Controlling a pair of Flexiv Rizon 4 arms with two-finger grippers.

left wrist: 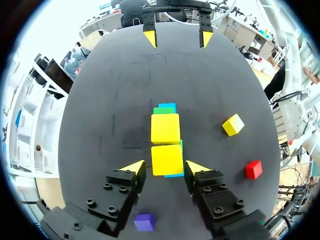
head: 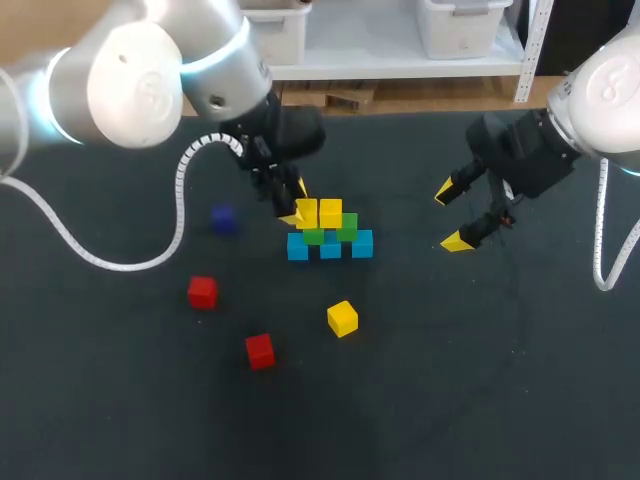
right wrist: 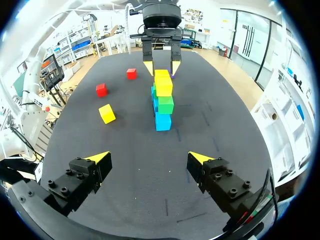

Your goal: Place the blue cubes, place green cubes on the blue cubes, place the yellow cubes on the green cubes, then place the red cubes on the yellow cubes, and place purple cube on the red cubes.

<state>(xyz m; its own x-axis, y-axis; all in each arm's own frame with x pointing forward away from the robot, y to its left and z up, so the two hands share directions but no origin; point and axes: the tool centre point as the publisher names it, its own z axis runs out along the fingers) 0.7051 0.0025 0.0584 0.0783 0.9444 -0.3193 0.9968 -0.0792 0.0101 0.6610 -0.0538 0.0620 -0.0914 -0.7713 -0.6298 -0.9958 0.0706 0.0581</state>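
Left gripper point(left wrist: 165, 167) lowered at the stack point(head: 330, 245), fingers slightly parted astride a top yellow cube point(left wrist: 167, 159), narrow gaps seen, right gripper point(head: 451, 215) spread wide, nothing held, well right of the stack

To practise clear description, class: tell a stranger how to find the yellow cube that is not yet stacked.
Find the stack of cubes in the middle of the dark table. Just in front of it, toward the camera, a loose yellow cube lies alone on the table. The other two yellow cubes sit atop the stack; this one touches nothing and is turned askew.
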